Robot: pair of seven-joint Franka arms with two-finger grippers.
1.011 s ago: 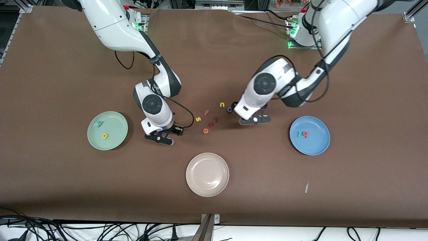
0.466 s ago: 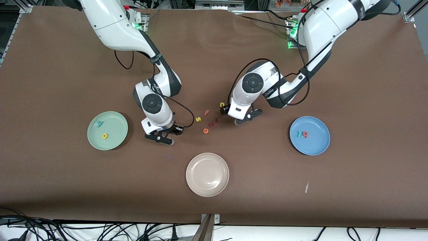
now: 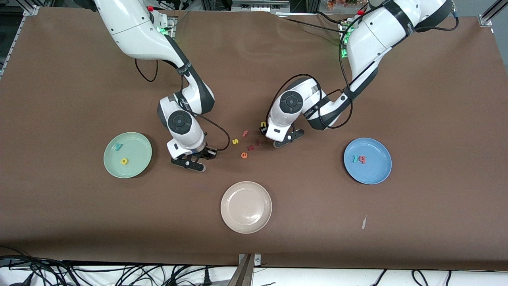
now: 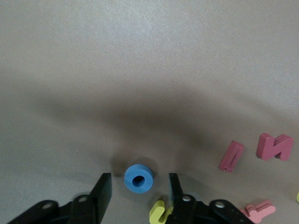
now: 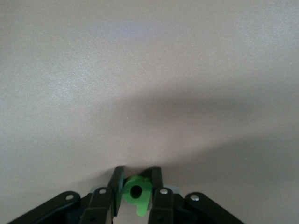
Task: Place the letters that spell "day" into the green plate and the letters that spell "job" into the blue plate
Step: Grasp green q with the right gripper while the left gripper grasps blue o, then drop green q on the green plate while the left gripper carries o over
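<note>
I have both arms down among the loose letters between the plates. In the right wrist view my right gripper (image 5: 136,186) has its fingers (image 5: 117,179) pinched in on a green d (image 5: 136,191): the letter sits squarely between the pads, both of them touching it, so I count it as gripped. In the front view that gripper (image 3: 189,162) is low over bare mat, between the green plate (image 3: 139,137) and the scatter of letters.

My left gripper (image 4: 138,183) is partly open, its fingers (image 4: 103,184) straddling the blue o (image 4: 139,178). The ring lies flat on the mat between the two tips with a gap on each side, so nothing is held there yet. A yellow letter (image 4: 159,212), an n I think, lies just beside one finger, close enough to get nudged; the pink letters (image 4: 274,146) lie well clear of the tips.

As for where the task stands, the green plate already has the teal y (image 3: 118,147) and the yellow a (image 3: 124,161) in it, and the blue plate (image 3: 381,149) holds the teal j (image 3: 355,159) and the pink b (image 3: 361,159). So each word is short one letter, and each gripper is on it.

Next, I judge, the right arm should lift the d straight up and carry it to the green plate. The left should close on the o without catching the yellow letter, then lift and carry it over the blue plate.
</note>
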